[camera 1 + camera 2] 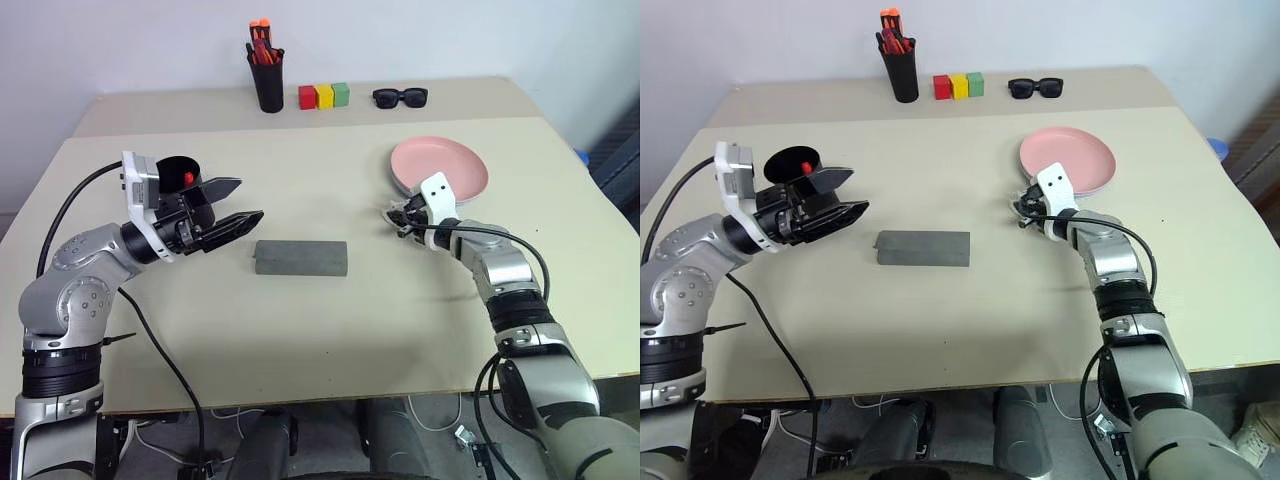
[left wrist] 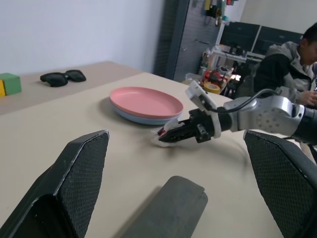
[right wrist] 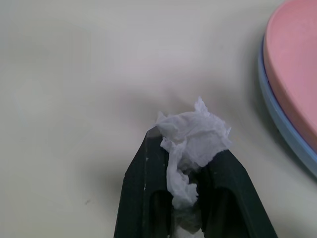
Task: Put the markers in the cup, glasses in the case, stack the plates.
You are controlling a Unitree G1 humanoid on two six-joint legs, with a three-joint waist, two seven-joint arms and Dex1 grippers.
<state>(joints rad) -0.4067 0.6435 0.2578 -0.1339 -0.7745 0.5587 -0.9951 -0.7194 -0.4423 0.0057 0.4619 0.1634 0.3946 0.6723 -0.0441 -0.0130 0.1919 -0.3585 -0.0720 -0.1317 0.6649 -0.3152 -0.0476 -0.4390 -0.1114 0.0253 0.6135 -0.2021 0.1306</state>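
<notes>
The black cup (image 1: 172, 168) stands at the table's left with a red marker (image 1: 187, 178) inside it. My left gripper (image 1: 250, 198) hangs open just right of the cup, above the table, holding nothing. The grey case (image 1: 300, 257) lies closed at mid-table. The pink plate (image 1: 440, 165) rests on the light blue plate (image 3: 282, 124) at the right. My right gripper (image 3: 185, 148) is shut on a crumpled white tissue (image 3: 195, 131) right at the table top, just left of the plates. The glasses are at the back edge.
At the back edge stand a black pen pot (image 1: 267, 85) with orange pens, three coloured blocks (image 1: 324, 96) and black sunglasses (image 1: 400, 97). A person (image 2: 282, 64) sits beyond the table's right side.
</notes>
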